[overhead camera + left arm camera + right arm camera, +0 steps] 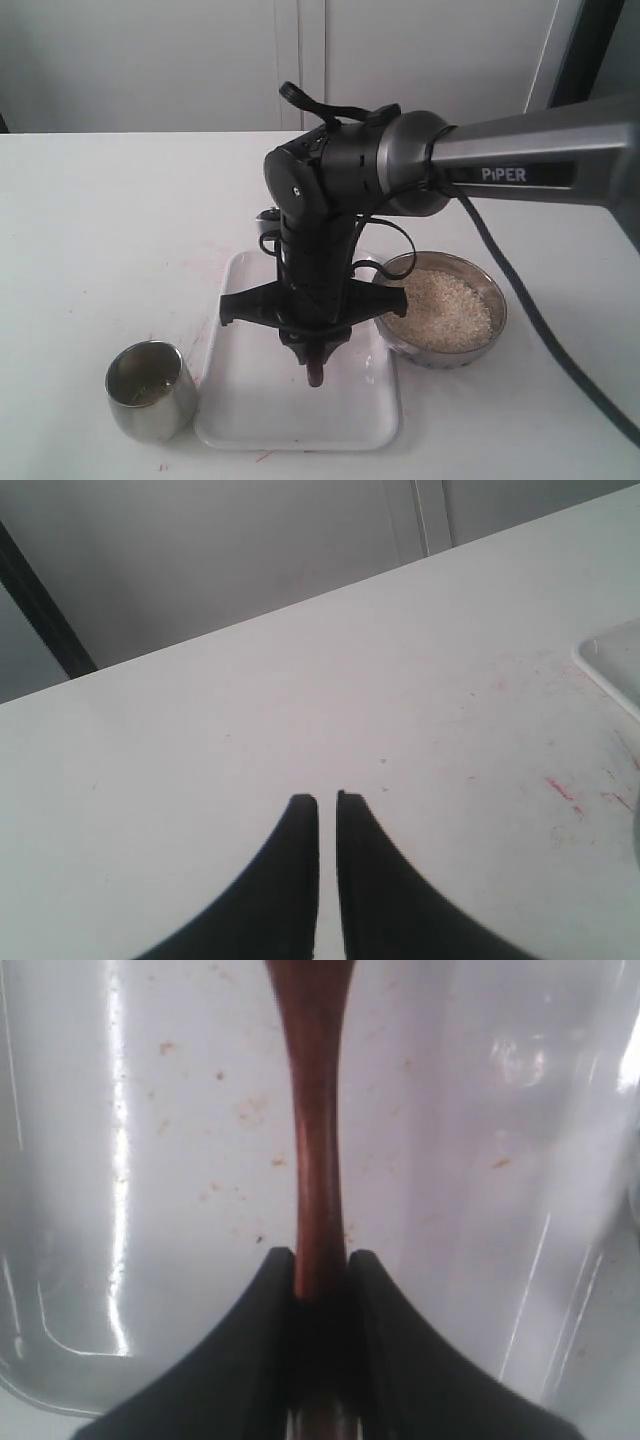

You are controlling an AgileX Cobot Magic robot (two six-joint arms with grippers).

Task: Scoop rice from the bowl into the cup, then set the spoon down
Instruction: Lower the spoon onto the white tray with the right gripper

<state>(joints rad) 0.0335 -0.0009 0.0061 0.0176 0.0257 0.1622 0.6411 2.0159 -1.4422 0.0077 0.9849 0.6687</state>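
My right gripper (315, 352) points down over the white tray (250, 400), shut on the handle of the dark reddish-brown wooden spoon (316, 374). The right wrist view shows the spoon's handle (318, 1150) clamped at the gripper (320, 1260), running out over the tray floor; its oval bowl is cut off at the frame's edge. The steel bowl (497, 300) holding the rice (440, 308) stands just right of the tray. Left of the tray stands the steel cup (150, 390), upright; its contents are unclear. My left gripper (327, 800) hovers over bare table, slightly open, holding nothing.
The white table (100, 230) carries faint red marks (560, 788). A corner of the tray (610, 665) shows in the left wrist view. The right arm's cable (520, 290) trails past the steel bowl. A white wall lies behind the table.
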